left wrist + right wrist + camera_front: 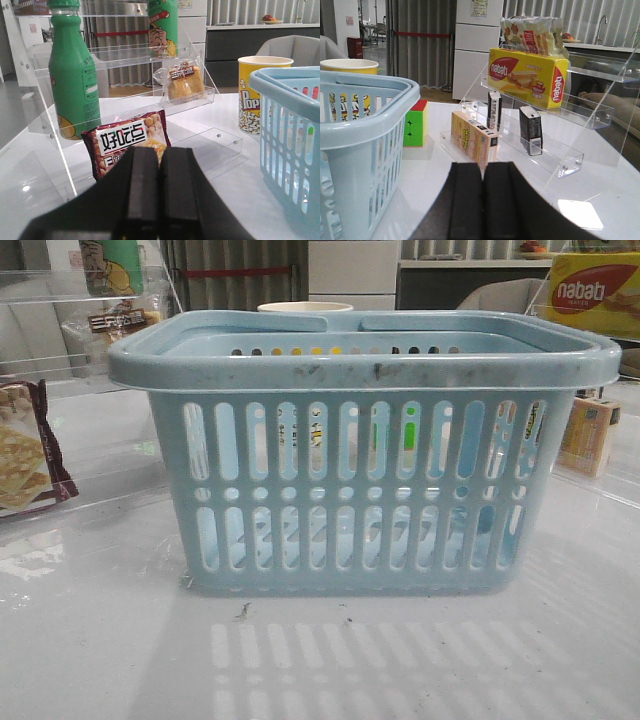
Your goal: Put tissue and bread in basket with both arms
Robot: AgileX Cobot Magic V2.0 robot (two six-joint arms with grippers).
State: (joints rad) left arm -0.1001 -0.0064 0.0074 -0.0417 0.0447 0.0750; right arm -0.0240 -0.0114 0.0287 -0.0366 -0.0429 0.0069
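The light blue basket [360, 455] stands mid-table; I see nothing inside it. It also shows in the left wrist view [290, 140] and in the right wrist view [360, 145]. The bread [184, 80], golden-brown in a clear wrapper, leans on a step of a clear acrylic shelf, well beyond my left gripper [160, 152], which is shut and empty. The tissue [530, 129], a small black packet with white parts, stands on another clear shelf beyond my right gripper [483, 167], which is shut and empty. A similar black packet [494, 110] stands near it. Neither gripper shows in the front view.
A maroon-edged cracker packet [127, 142] stands just past the left fingertips, with a green bottle [72, 75] and a popcorn cup [260, 92] nearby. On the right side are an orange carton [472, 137], a colour cube [415, 122] and a yellow nabati box [527, 75].
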